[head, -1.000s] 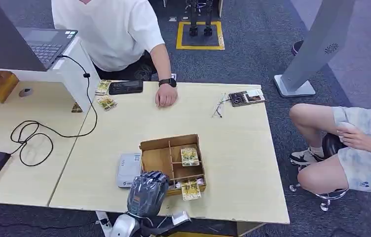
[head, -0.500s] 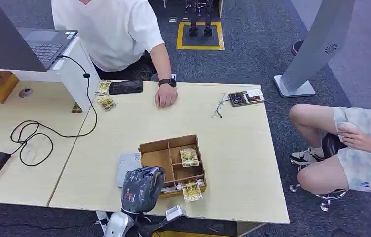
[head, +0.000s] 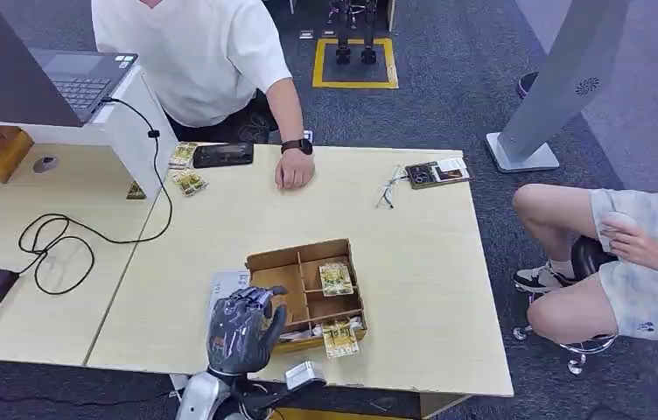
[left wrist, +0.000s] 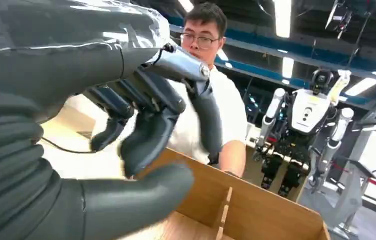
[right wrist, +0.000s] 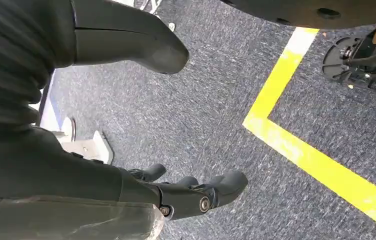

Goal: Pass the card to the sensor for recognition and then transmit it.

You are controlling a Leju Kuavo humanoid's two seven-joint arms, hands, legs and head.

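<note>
A wooden divided box [head: 296, 262] stands near the table's front edge. One patterned card [head: 336, 278] lies in a right compartment, and another card [head: 339, 338] lies at the front right corner. A white sensor unit [head: 220, 289] lies just left of the box. My left hand [head: 238, 328] hovers over the sensor's near end and the box's left front corner, fingers spread, holding nothing. In the left wrist view the left hand [left wrist: 126, 115] has its fingers loosely curved above the box wall [left wrist: 256, 210]. My right hand [right wrist: 76, 175] hangs over the grey floor, fingers apart and empty.
A person in a white shirt sits across the table with a hand [head: 295, 171] resting on it. Another person [head: 623, 254] sits at the right. A phone [head: 222, 155], loose cards [head: 187, 181], glasses [head: 388, 188] and a cable [head: 63, 245] lie further back.
My left hand has risen, and its fingers have spread apart. The person's hand on the table has stayed still.
</note>
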